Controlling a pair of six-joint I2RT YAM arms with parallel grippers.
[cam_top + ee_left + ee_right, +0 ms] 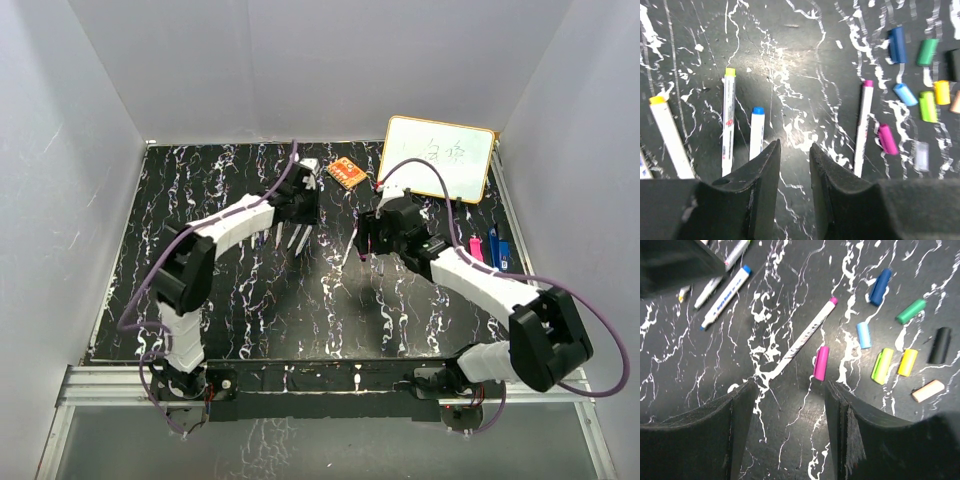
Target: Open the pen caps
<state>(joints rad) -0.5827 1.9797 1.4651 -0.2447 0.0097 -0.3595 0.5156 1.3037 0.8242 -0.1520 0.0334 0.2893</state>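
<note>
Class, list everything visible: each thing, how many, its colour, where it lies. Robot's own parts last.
Loose plastic pen caps: eight; dark blue, green, black, light blue, lime, yellow, peach, magenta; clustered right of the markers.
Clear plastic piece: one; beside magenta cap.
Thin white marker barrels: at least four; ends yellow, lime, blue, pink; centre.
Orange rectangular flat item: one; far centre.
White rectangular whiteboard: one; far right.
Pink and blue clips: count unclear; right edge.
Black marbled table: one; beneath everything.
Left arm, right arm: two; black and white; jaws open, empty.
</note>
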